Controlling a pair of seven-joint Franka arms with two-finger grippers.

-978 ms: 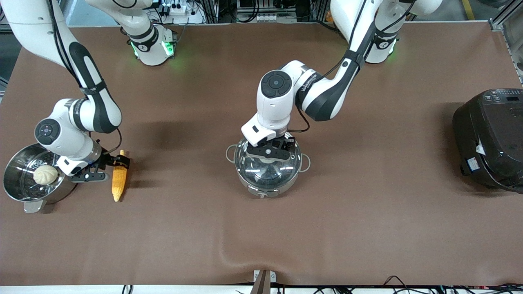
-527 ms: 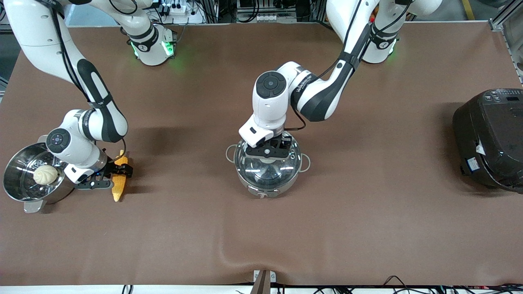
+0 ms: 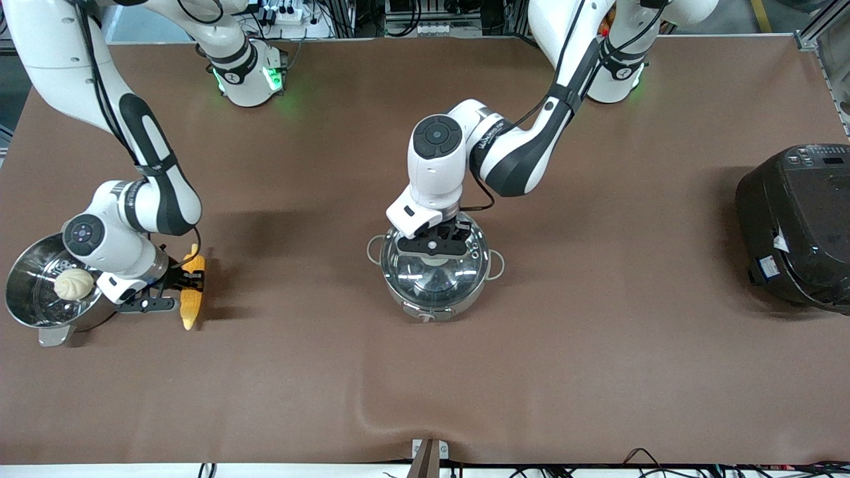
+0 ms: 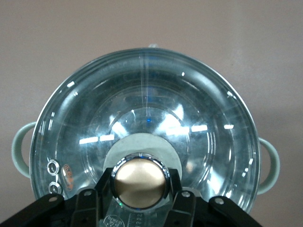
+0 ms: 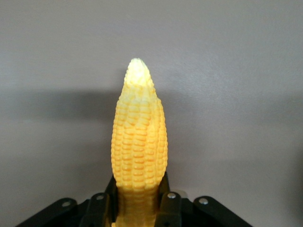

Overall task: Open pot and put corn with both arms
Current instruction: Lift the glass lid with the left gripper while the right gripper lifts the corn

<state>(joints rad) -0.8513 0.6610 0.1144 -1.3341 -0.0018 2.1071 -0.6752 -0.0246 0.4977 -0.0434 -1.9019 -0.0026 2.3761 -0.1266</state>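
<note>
The right arm bends low near its end of the table [image 3: 597, 372], its pincer [image 3: 188, 284] pinching the corn [image 3: 191, 297] beside the steamer pot [image 3: 40, 292]. Mid-table, the left arm angles down, its pincer [image 3: 441, 240] clamped on the knob [image 4: 140, 182] of the lid [image 3: 435, 272] atop the pot [image 3: 435, 302].

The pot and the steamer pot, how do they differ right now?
The pot is covered by a glass lid, while the steamer pot is open. The pot has loop side handles; the steamer pot has a flat tab handle. The pot looks empty through the glass; the steamer pot holds a white bun. The left gripper sits at the lid's knob; the right gripper grips the corn beside the steamer pot. Both are round shiny steel.
</note>
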